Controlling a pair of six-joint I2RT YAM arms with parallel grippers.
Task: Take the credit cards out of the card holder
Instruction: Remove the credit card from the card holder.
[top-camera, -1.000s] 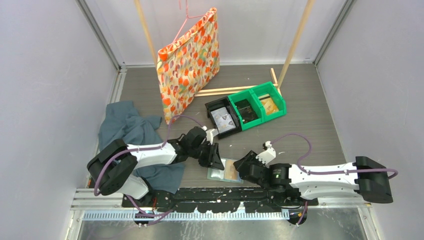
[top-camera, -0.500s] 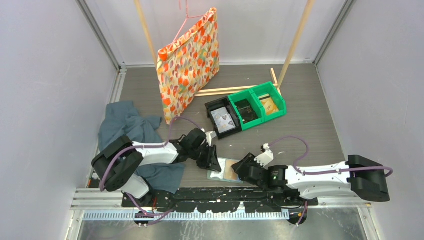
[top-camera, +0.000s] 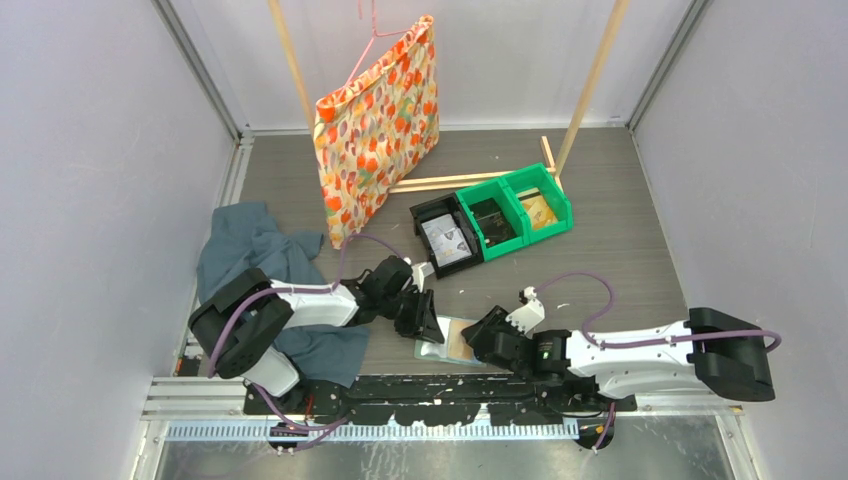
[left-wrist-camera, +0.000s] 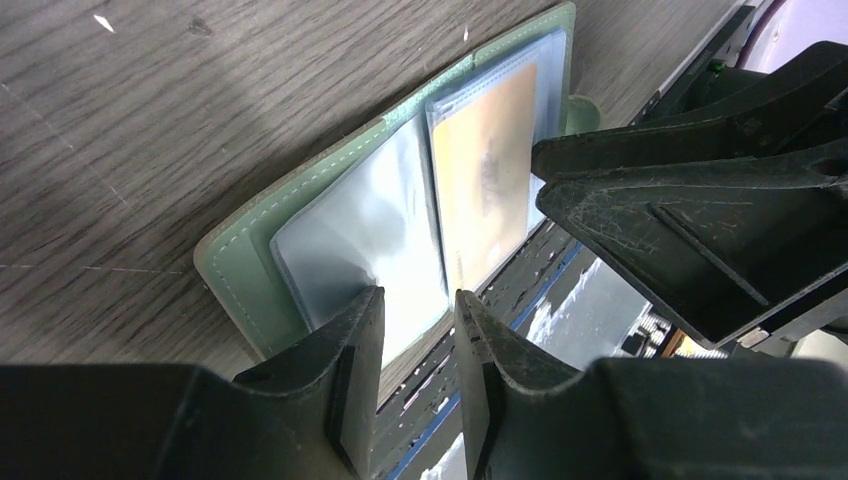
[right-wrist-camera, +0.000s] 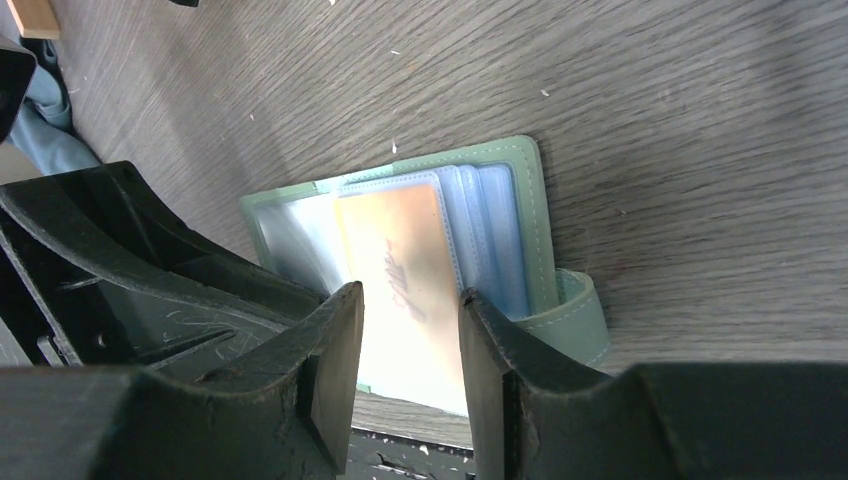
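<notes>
The card holder lies open on the table by the near edge, sage-green with clear sleeves. An orange card sits in a sleeve on the holder's right half. My left gripper is open, its tips over the holder's near edge by an empty sleeve, with nothing between them. My right gripper is open and straddles the orange card, which lies flat below it in the holder. In the top view the left gripper and the right gripper face each other across the holder.
A black bin and two green bins stand behind the holder. A floral bag hangs on a hanger at the back. A dark teal cloth lies under the left arm. The table's front rail runs just below the holder.
The right arm has edged down, bringing its gripper closer over the holder. The left gripper has barely shifted. The holder has stayed in place.
</notes>
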